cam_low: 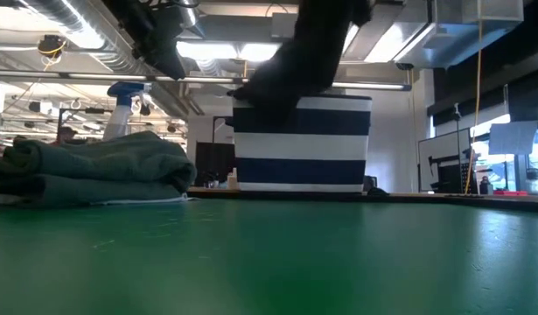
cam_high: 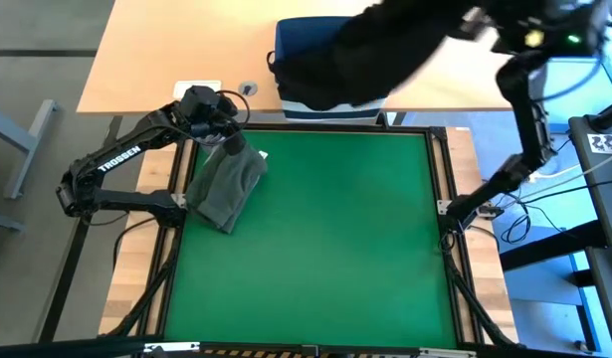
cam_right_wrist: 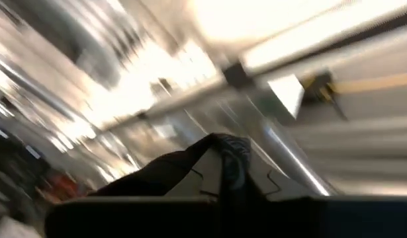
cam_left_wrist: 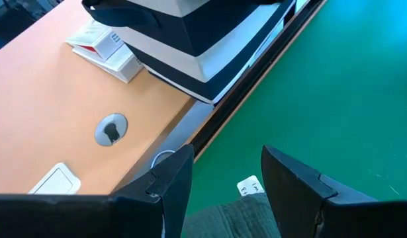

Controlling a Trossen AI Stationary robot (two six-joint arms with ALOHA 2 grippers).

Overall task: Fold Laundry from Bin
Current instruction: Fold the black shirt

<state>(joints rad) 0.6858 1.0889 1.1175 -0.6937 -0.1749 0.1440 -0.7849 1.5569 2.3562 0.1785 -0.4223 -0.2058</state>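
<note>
A folded dark olive green garment (cam_high: 226,185) lies flat on the green mat at its far left; it also shows in the low view (cam_low: 94,166). My left gripper (cam_high: 226,131) hovers part open well above the garment's far end (cam_left_wrist: 236,218), touching nothing. The navy bin with white stripes (cam_high: 298,50) stands on the wooden table beyond the mat's far edge and shows in the low view (cam_low: 301,144). My right gripper (cam_high: 472,20) is raised high at the far right, shut on a black garment (cam_high: 385,45). The light grey garment is out of view. My right gripper pinches a bunched part of the black garment (cam_right_wrist: 226,158) between its two fingers; which part it is cannot be told. The cloth stretches from the raised gripper down toward the bin, and its lower end (cam_low: 260,87) is still at the bin's top.
A white tag (cam_left_wrist: 251,186) lies on the mat beside the olive garment. A round cable grommet (cam_left_wrist: 111,129) and white wall-plate boxes (cam_left_wrist: 104,46) are on the wooden table behind the mat. The mat's middle and right (cam_high: 365,229) are bare green.
</note>
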